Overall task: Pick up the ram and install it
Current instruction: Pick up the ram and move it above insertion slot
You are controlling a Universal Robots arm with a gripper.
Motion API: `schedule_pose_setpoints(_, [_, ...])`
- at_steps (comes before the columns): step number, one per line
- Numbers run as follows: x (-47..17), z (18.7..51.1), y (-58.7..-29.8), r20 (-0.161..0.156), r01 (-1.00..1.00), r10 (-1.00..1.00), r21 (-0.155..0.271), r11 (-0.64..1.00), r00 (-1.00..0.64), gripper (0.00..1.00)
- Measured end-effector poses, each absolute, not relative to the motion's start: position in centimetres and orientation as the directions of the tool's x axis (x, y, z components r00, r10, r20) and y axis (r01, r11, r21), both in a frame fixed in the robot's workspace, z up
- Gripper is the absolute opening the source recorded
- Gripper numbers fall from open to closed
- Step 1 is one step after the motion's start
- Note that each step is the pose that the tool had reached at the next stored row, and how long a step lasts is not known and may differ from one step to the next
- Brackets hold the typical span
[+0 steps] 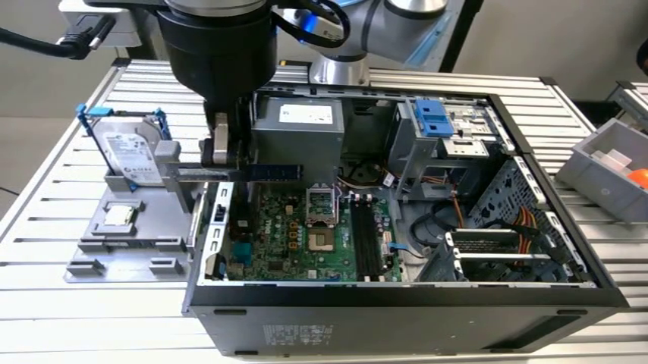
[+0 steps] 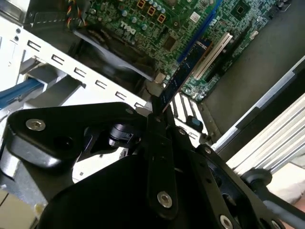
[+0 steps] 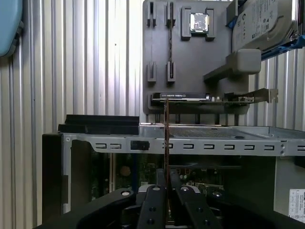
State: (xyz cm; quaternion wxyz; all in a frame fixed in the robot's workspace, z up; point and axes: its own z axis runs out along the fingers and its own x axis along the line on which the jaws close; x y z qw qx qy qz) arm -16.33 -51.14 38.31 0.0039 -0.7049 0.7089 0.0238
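My gripper (image 1: 231,168) is shut on the ram (image 1: 275,172), a thin stick that juts out toward the exterior view's right. It hangs over the open computer case, near the wall on the exterior view's left, above the green motherboard (image 1: 303,235). In the second wrist view the ram (image 2: 183,76) runs edge-on from the gripper (image 2: 157,114) out over the motherboard (image 2: 157,24). In the first wrist view the ram (image 3: 166,133) is a thin dark line rising from the shut gripper (image 3: 166,174). Long black slots (image 1: 365,235) lie on the board beside the processor socket.
A grey fixture plate (image 1: 132,227) beside the case carries a hard drive (image 1: 132,148) and a processor chip (image 1: 118,216). A card (image 3: 190,98) stands in the plate's holder. The case's metal walls (image 1: 405,292), drive cage (image 1: 445,129) and cables surround the board. A grey bin (image 1: 608,163) sits at the exterior view's right.
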Motion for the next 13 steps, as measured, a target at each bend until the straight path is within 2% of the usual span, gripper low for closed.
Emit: schedule_pose_setpoints(13, [-14.1, 38.3, -51.1, -0.039, -1.0, -0.999, 0.028, 0.005, -0.006, 0.0])
